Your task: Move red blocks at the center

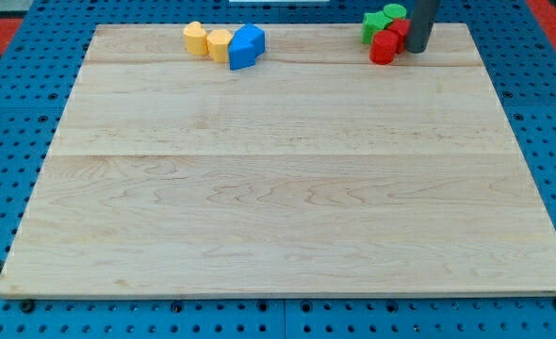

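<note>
You see the two red blocks (388, 41) huddled at the bench's (278, 188) top right, touching the green blocks (384, 19). My tip (417, 50), a plain rod tool holding nothing, sits just right of them. Yellow blocks (207, 40) and two blue blocks (246, 46) sit top left.

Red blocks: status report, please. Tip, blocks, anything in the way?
My tip at the view's top right, against the red blocks. Reds far from centre, at the board's top edge. Green blocks bunched against them.
</note>
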You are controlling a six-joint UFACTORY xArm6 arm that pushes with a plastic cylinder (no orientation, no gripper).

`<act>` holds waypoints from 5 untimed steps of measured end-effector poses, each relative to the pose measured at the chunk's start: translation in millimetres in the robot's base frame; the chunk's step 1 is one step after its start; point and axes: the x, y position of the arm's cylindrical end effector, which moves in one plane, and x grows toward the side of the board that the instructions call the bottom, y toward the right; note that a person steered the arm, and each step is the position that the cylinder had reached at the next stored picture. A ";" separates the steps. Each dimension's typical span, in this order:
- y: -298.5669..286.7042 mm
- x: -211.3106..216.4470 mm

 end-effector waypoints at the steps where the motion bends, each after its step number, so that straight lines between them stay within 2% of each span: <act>1: 0.4 0.0; 3: 6.8 5.0; 4: 86.9 -54.9; 5: 86.9 -54.9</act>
